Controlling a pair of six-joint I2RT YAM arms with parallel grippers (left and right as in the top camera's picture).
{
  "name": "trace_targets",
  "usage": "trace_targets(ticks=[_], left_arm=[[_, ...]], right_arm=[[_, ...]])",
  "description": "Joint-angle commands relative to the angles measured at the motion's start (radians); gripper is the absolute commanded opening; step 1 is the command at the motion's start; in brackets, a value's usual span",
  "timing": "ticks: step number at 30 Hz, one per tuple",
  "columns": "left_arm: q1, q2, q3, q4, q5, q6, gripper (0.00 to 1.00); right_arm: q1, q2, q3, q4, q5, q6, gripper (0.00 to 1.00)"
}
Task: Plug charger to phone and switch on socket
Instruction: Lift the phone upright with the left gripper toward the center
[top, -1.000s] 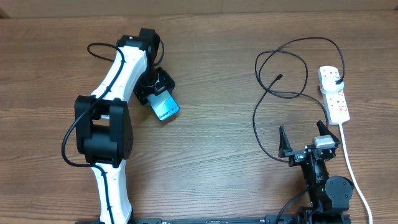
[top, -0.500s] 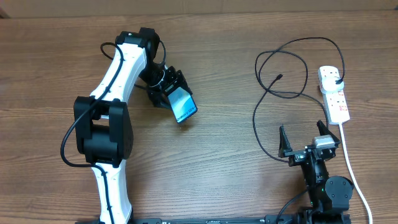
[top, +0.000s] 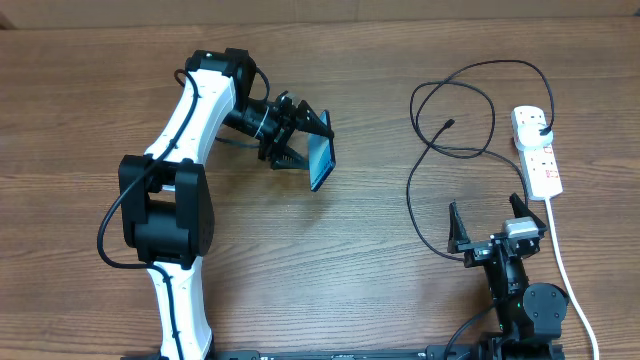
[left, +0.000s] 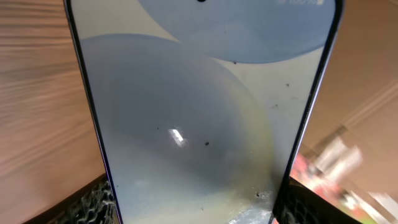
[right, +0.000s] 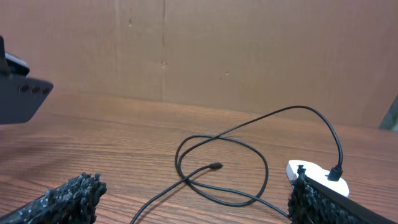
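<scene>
**Carrying phone toward charger**

Swings the phone (top: 321, 162) rightward from a second ago and tips it up on edge. Shortens the way to the charger (top: 448, 125) tip, though still well apart. Clamps the phone in the left gripper (top: 303, 140), arm reaching across, wrist rolled. Waits with the right gripper (top: 485, 215) spread, empty, near the socket (top: 537, 150).

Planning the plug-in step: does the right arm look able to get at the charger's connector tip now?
Probably yes: the right gripper is open and empty, and the connector tip lies uncovered on bare table ahead of it.
</scene>
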Motion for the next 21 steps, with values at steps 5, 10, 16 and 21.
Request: trace_targets(ticks=[5,10,16,21], left_arm=[[-0.006,0.002,0.028,-0.065,0.239,0.164,0.69],[-0.006,0.002,0.028,-0.097,0.238,0.199,0.7],[-0.006,0.002,0.028,-0.1,0.232,0.201,0.69],[-0.006,0.003,0.028,-0.097,0.234,0.201,0.69]], right_arm=[[-0.005,-0.01,-0.011,0.003,0.009,-0.001,1.0],[-0.005,-0.01,-0.011,0.003,0.009,-0.001,1.0],[-0.005,-0.01,-0.011,0.003,0.009,-0.001,1.0],[-0.005,-0.01,-0.011,0.003,0.009,-0.001,1.0]])
